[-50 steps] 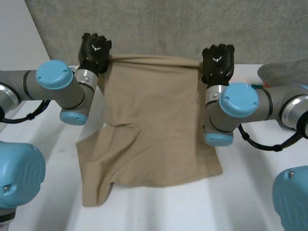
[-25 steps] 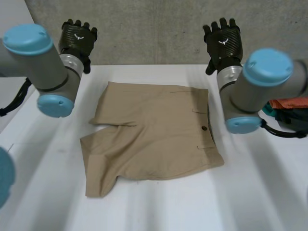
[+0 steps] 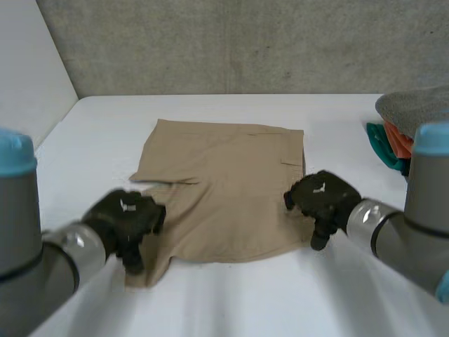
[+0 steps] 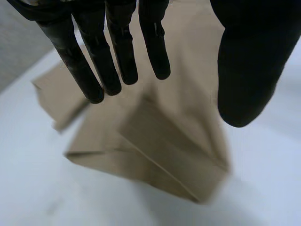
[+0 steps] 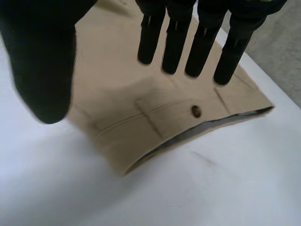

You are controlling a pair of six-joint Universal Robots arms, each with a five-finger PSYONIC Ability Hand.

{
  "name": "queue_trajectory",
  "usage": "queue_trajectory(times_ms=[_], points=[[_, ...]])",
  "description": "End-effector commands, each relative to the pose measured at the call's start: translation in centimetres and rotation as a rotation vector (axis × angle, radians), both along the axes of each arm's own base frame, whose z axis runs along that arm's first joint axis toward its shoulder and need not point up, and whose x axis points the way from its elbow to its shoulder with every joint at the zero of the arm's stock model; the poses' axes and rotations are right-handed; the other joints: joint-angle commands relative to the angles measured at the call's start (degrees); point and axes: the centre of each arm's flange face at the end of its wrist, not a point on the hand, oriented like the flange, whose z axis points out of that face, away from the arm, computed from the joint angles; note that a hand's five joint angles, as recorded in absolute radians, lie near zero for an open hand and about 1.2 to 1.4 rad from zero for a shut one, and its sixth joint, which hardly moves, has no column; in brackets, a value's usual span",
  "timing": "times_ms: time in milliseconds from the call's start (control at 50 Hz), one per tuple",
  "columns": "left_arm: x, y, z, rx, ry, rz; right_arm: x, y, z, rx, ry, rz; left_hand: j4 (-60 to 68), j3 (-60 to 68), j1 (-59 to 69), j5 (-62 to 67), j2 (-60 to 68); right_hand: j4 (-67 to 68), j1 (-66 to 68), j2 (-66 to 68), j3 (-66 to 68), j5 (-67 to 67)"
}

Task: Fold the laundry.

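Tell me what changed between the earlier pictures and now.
Both hands let go of the beige shorts at the far edge and came near: left hand open over a leg, right hand open over the buttoned corner. The shorts' near half stayed put.

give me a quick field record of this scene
garment: tan shorts, spread on the white table
left robot hand: open, fingers straight, over the shorts' near leg end
right robot hand: open, fingers straight, over the shorts' edge with the button
aside: pile of clothes, on the table beyond the right robot hand
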Motion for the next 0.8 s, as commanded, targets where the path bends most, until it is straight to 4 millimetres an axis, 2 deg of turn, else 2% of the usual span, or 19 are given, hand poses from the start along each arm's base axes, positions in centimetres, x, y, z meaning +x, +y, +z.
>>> queue_trajectory(times_ms=[20,100,180,300,360,380,440,660,800], points=[[0.7,2.8,-1.4,0.072,0.004,-0.006,0.0,1.2,-3.5,-0.062,-0.037,0.061,6.3,6.4,5.6,6.5,6.4,8.9,8.6,8.8,8.8,8.6],[1.0,3.2,-2.1,0.104,0.002,0.014,-0.2,1.3,-4.8,-0.1,-0.025,0.073,-2.2,-2.1,-2.9,-2.1,-2.1,5.6,5.2,5.4,5.5,5.3],[1.2,2.7,-3.2,0.103,-0.004,0.04,-0.1,0.9,-5.8,-0.15,-0.017,0.079,-15.5,-15.4,-16.2,-15.4,-15.4,5.4,5.0,5.3,5.3,5.1],[1.2,1.3,-4.8,0.078,-0.021,0.071,0.0,0.2,-6.4,-0.19,-0.019,0.072,-18.2,-18.1,-18.9,-18.1,-18.1,6.9,6.5,6.8,6.8,6.6],[1.2,0.6,-5.8,0.074,-0.045,0.08,0.1,-0.2,-6.7,-0.211,-0.022,0.068,-18.2,-18.1,-18.9,-18.1,-18.1,10.9,10.6,10.8,10.8,10.6],[1.2,0.3,-6.2,0.071,-0.057,0.08,0.2,-0.5,-6.8,-0.226,-0.027,0.063,-18.2,-18.1,-18.9,-18.1,-18.1,16.8,16.4,16.7,16.7,16.5],[1.1,0.0,-6.9,0.067,-0.076,0.075,0.3,-1.0,-6.6,-0.261,-0.037,0.052,-18.2,-18.1,-18.9,-18.1,-18.1,48.5,48.2,48.4,48.5,48.2],[0.4,-1.2,-8.2,-0.022,-0.108,0.041,0.2,-1.6,-6.1,-0.288,-0.056,-0.035,-12.9,-12.8,-13.5,-12.7,-12.8,48.6,48.3,48.5,48.6,48.3],[0.4,-2.7,-8.8,-0.099,-0.119,0.045,0.3,-1.5,-5.6,-0.268,-0.093,-0.055,2.9,3.1,2.3,3.1,3.0,48.6,48.3,48.5,48.6,48.3]])
